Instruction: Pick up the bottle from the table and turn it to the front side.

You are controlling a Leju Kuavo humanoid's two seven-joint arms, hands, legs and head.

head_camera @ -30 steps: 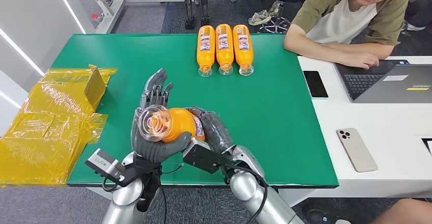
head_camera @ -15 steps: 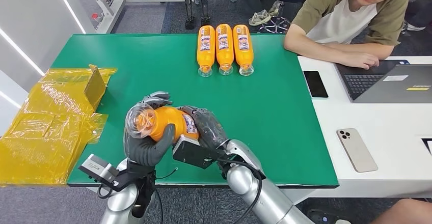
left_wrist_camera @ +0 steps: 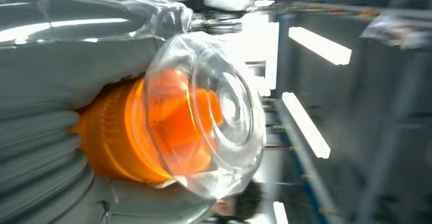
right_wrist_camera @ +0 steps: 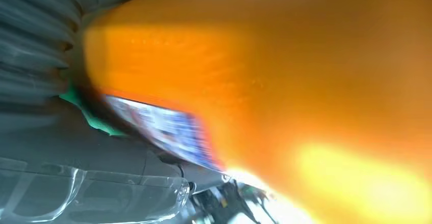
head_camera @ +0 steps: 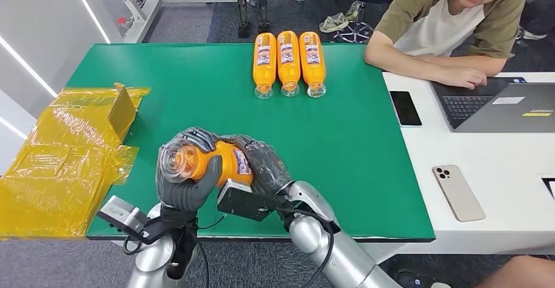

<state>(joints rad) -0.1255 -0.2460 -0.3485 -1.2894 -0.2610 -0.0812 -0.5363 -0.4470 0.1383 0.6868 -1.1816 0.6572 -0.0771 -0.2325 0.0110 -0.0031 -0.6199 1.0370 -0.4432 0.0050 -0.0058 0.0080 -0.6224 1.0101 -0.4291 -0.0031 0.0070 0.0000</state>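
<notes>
An orange bottle [head_camera: 216, 159] with a clear domed cap [head_camera: 174, 159] is held above the near edge of the green table [head_camera: 353, 144], lying roughly level with the cap toward my left. My left hand [head_camera: 185, 182] grips it at the cap end, fingers wrapped over the top. My right hand [head_camera: 265, 163] grips the body by the label [head_camera: 242, 162]. In the left wrist view the clear cap [left_wrist_camera: 214, 117] and orange neck sit against my grey fingers [left_wrist_camera: 46, 137]. The orange body [right_wrist_camera: 285, 81] and label [right_wrist_camera: 168, 130] show in the right wrist view.
Three more orange bottles [head_camera: 288, 62] lie side by side at the table's far edge. Yellow plastic wrap [head_camera: 62, 157] with a cardboard piece lies at the left. A person [head_camera: 451, 19] sits at a white desk with a laptop [head_camera: 504, 105] and two phones [head_camera: 457, 192].
My left hand's fingers, spread upward a second ago, have closed over the cap end. The bottle has shifted slightly left and lower, and both arms have shifted slightly left too.
</notes>
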